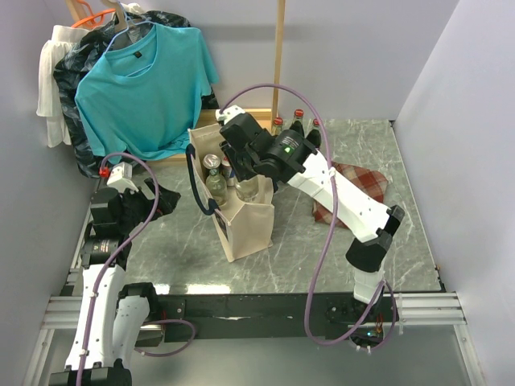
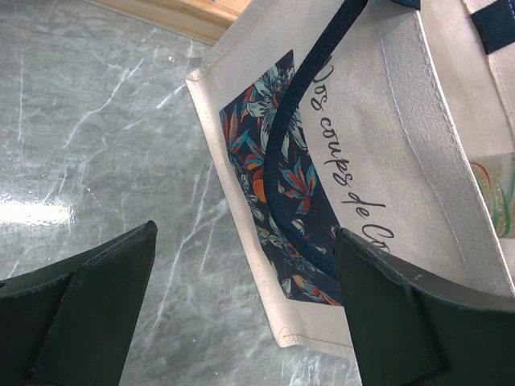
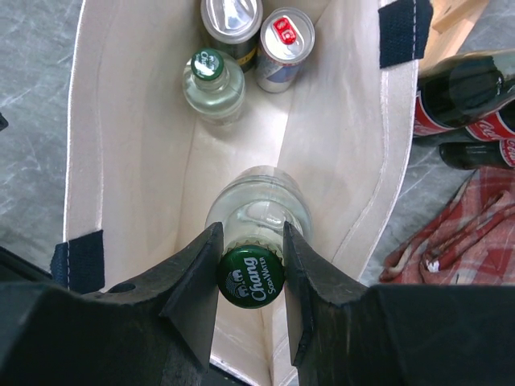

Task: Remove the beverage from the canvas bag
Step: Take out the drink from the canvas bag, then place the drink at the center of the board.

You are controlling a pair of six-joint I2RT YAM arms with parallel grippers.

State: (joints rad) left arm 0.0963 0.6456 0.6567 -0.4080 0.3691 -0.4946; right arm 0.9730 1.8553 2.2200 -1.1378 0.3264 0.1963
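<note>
Right gripper (image 3: 251, 277) is clamping the green "Chang Soda Water" crown cap of a clear glass bottle (image 3: 257, 211), one finger on each side of the cap. The bottle is standing upright inside the tall cream-beige canvas bag with navy handles (image 3: 121, 145), at the end nearest the wrist camera. Can't tell from these views whether its base is sitting on the bag floor or is lifted off it.

Also in the bag, at the far end: a second clear bottle with a green cap (image 3: 213, 84) and two silver-topped cans (image 3: 231, 20), side by side.

Left gripper (image 2: 245, 233) is hanging with its fingers spread wide and nothing between them, well above the grey marble tabletop (image 2: 96, 145), just beside the bag's side wall with the navy floral patch.

Outside the bag on its right: dark cola bottles with red labels (image 3: 459, 88), with a red plaid cloth (image 3: 459, 241) lying near them.
</note>
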